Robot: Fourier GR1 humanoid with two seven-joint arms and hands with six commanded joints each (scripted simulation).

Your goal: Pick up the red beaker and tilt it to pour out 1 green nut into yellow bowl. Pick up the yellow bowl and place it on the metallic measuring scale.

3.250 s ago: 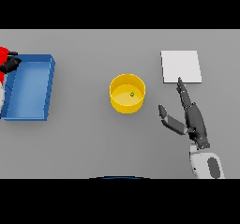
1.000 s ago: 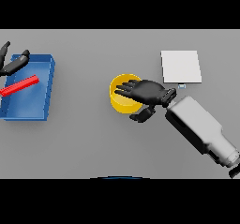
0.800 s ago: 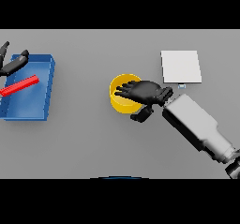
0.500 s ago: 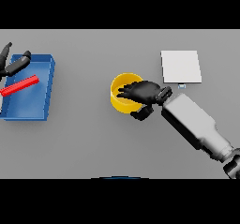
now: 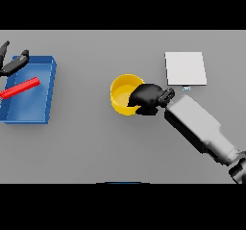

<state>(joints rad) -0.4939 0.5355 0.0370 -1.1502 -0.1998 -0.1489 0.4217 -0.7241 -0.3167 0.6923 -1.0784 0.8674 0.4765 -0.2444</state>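
The yellow bowl sits on the grey table at the middle. My right hand is at the bowl's right rim with its fingers curled over and around that rim, covering the bowl's right part. The green nut is not visible. The red beaker lies on its side, slanted, inside the blue tray at the far left. My left hand shows at the left edge above the tray's far corner, fingers spread and holding nothing. The metallic scale is a light square plate at the back right.
The blue tray stands near the table's left edge. The scale lies a short way right of and behind the bowl, and my right forearm stretches from the lower right toward the bowl.
My right hand has curled its fingers down onto the bowl's right rim. The left hand has drifted a little toward the left edge. The beaker lies still in the tray.
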